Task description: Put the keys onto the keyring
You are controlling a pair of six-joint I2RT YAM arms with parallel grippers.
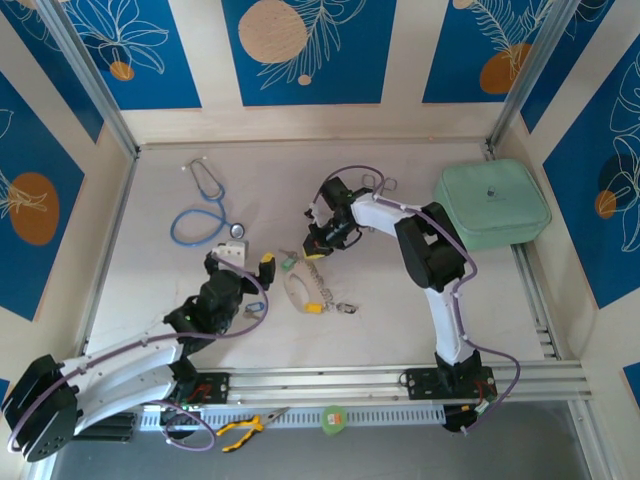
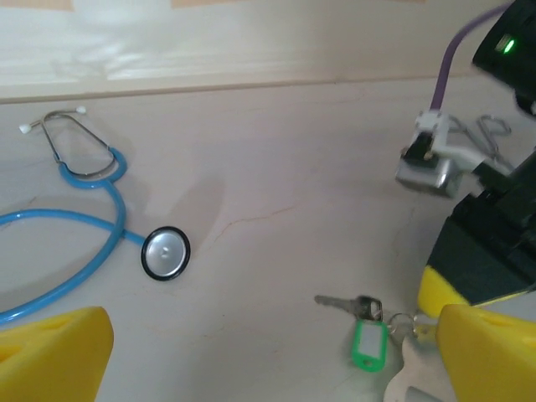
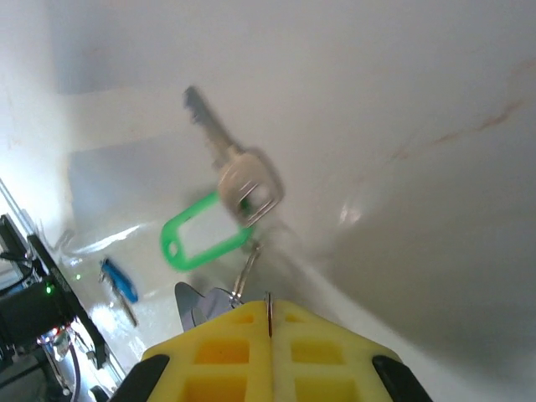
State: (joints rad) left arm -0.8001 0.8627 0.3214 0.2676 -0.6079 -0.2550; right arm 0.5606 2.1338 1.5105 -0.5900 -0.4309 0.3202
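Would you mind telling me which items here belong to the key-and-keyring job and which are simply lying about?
For the job: keyring with its green tab; dark-headed key; blue-headed key.
Lying about: stethoscope; forceps; mint-green case; yellow-handled pliers; round green item.

Left arm (image 1: 120, 370), jaws spread wide — right arm (image 1: 450, 315), jaws clamped.

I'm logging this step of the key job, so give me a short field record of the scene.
left gripper: open, above the table, holding nothing
right gripper: shut on small ring
small ring: links to green tag and a key
blue key: loose on table, apart
stethoscope: back left, untouched
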